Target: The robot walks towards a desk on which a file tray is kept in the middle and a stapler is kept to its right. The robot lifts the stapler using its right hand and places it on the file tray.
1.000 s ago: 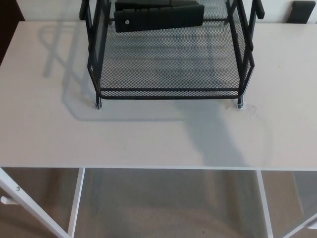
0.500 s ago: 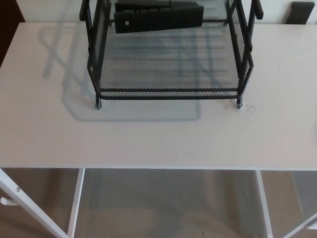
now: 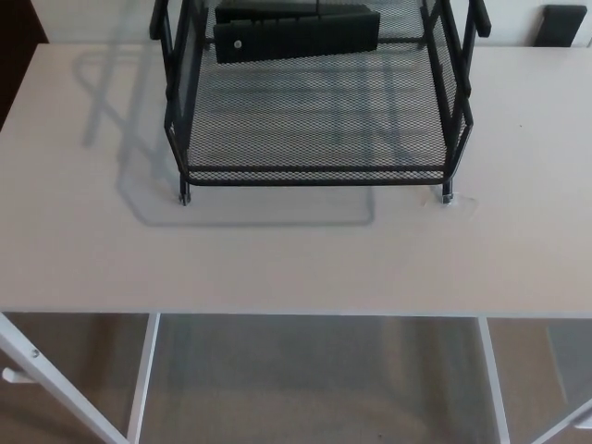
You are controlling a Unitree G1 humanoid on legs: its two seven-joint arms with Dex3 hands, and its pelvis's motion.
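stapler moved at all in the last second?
No. The stapler lies at the same spot at the back of the file tray, whose feet have not shifted on the desk.

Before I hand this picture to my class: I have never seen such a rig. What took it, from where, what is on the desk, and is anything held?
The picture comes from a camera on the head of a humanoid robot, looking down at a white desk. On the desk stands a black wire-mesh file tray. A black stapler lies inside the tray, toward its back. Neither of the robot's hands shows here, so nothing is being held.
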